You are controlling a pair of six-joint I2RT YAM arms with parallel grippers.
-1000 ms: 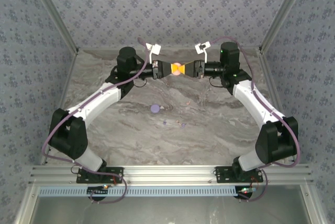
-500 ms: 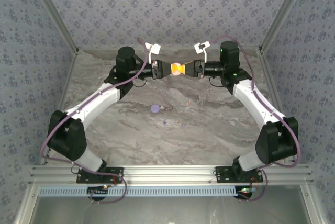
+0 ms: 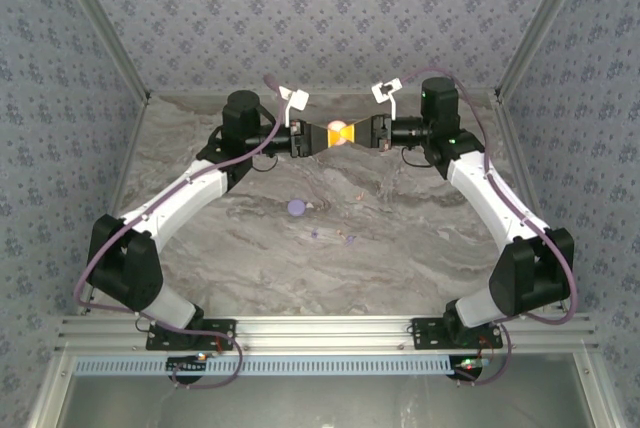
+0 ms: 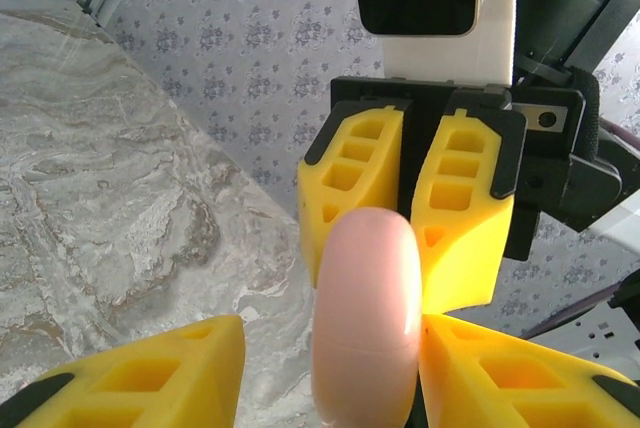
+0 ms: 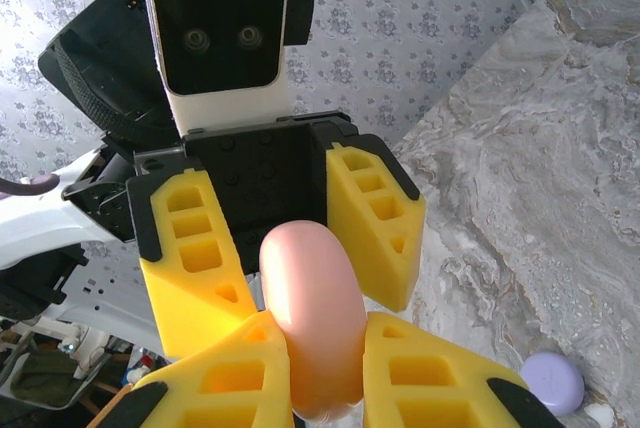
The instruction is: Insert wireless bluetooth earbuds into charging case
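Above table point(image 3: 400, 206), right gripper point(image 5: 322, 358) clamps pink disc point(image 4: 366, 288) (left gripper point(image 4: 332, 348) parted).

Tiny earbuds point(image 3: 350, 240), well in from the edges of the table point(image 3: 430, 248), too small to tell their shape; salmon-pink disc point(image 4: 365, 318) cut off by left wrist view's bottom edge

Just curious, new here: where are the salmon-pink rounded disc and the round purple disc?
salmon-pink rounded disc point(image 4: 365, 318): left wrist view, its curved edge.
round purple disc point(image 3: 296, 208): top external view, its middle.
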